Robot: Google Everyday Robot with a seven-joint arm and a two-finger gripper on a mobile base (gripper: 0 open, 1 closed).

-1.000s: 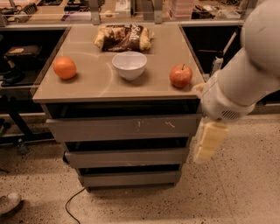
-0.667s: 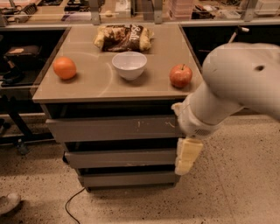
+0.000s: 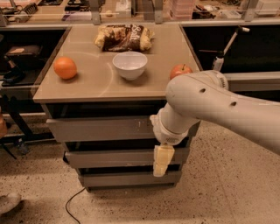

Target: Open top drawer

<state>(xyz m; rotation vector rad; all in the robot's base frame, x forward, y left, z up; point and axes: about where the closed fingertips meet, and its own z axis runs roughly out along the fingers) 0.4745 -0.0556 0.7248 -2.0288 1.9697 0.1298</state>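
Grey-taupe and flat-fronted, the top drawer [image 3: 100, 129] sits shut under the tan tabletop [image 3: 87, 83]; the cream gripper [image 3: 160, 161], whose grip I cannot tell, hangs lower, likely approaching, and must next catch that drawer's edge.

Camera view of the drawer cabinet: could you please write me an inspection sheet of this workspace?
Surface: tan cabinet top, level, holding four items.
Job's things: top drawer looks shut, white scuffs on its front.
Clutter: orange left, white bowl centre, apple right, snack bag at the back.
Gripper: gripper hangs downward before the middle drawer, right of centre, below the top drawer.
Cables: black cable on the floor, lower left.
Surroundings: speckled floor; cluttered benches behind.
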